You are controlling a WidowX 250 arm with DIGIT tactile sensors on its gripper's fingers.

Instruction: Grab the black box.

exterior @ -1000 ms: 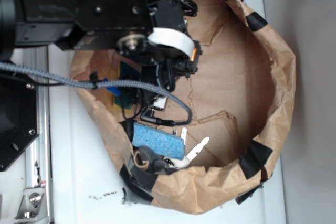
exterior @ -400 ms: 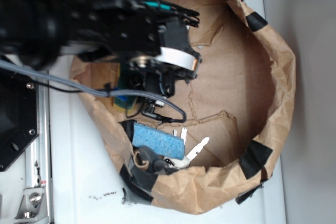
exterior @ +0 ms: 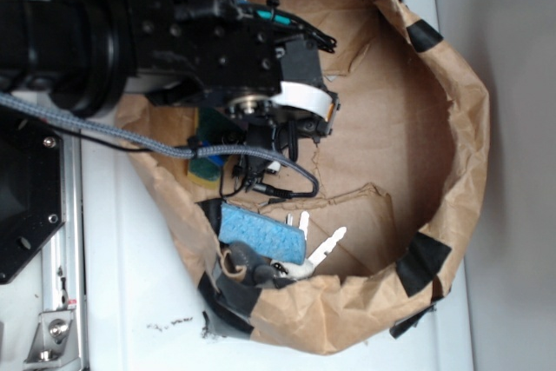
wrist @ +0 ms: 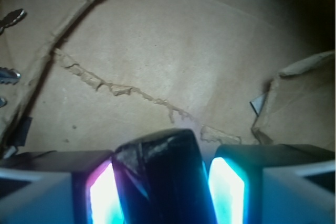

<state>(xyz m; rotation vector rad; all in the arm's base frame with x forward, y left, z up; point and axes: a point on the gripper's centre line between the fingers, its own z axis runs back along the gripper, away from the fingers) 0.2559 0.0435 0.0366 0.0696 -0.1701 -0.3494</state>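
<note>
On my wrist feed the tool [wrist: 163, 192] is pinching the black box [wrist: 160, 179] between its two lit pads [wrist: 227, 190], with torn brown cardboard beneath. From the exterior camera, the arm reaches into the brown paper basket [exterior: 473, 154], which also holds a blue sponge [exterior: 261, 234], white keys [exterior: 323, 248] and a yellow-green block [exterior: 207, 162]. The basket sits on the white worktop [exterior: 130, 284].
</note>
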